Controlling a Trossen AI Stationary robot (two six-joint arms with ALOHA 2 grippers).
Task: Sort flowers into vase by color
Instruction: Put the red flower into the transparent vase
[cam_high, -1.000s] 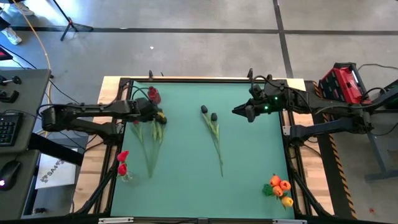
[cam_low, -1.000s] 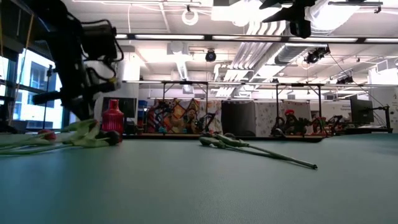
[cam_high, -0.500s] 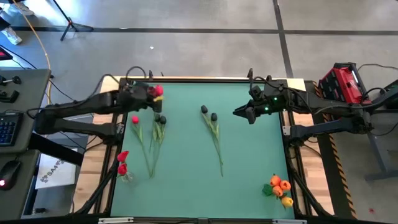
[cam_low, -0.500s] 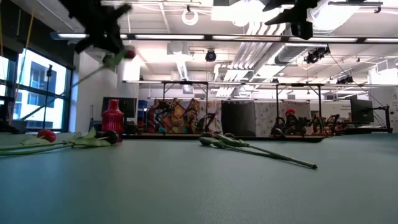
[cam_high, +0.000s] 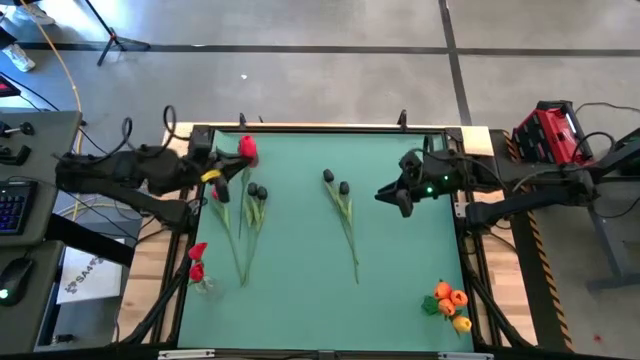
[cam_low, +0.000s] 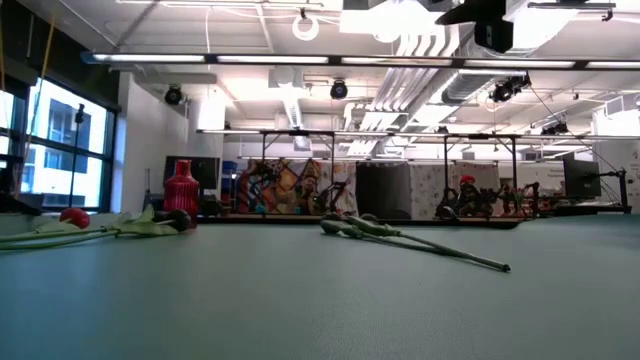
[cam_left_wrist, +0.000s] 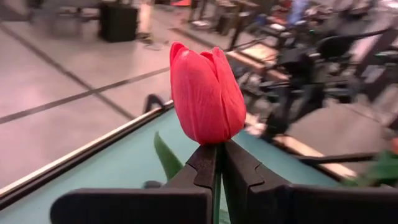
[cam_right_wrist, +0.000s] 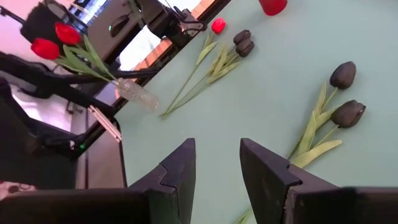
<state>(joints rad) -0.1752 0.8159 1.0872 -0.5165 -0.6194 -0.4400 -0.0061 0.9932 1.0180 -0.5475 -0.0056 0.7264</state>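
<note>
so our left gripper (cam_left_wrist: 217, 163) is clamped tight on a red tulip (cam_left_wrist: 206, 94), pinching it right under the head, with the bloom standing upright above the fingertips. from above we see that arm pulled back over the table's (cam_high: 300, 300) far left corner, stretched out sideways, the tulip head (cam_high: 246, 149) sitting over the mat's back edge.

our right gripper (cam_right_wrist: 216, 163) hangs above the right side of the mat, arm reaching in from the right, jaws partly apart with nothing between them. it looks down at two black tulips (cam_right_wrist: 345, 93) lying side by side near the middle of the table, touching each other.

on the mat near the left gripper we've got another red tulip (cam_high: 217, 194) lying flat, and right beside it two more black ones (cam_high: 256, 190), stems trailing toward the front.

containers: a small clear vase (cam_high: 203, 284) at the front left edge with two red tulips (cam_high: 197, 260) in it. front right corner has a bunch of orange-yellow tulips (cam_high: 450, 303); we can't make out the vase under them.
</note>
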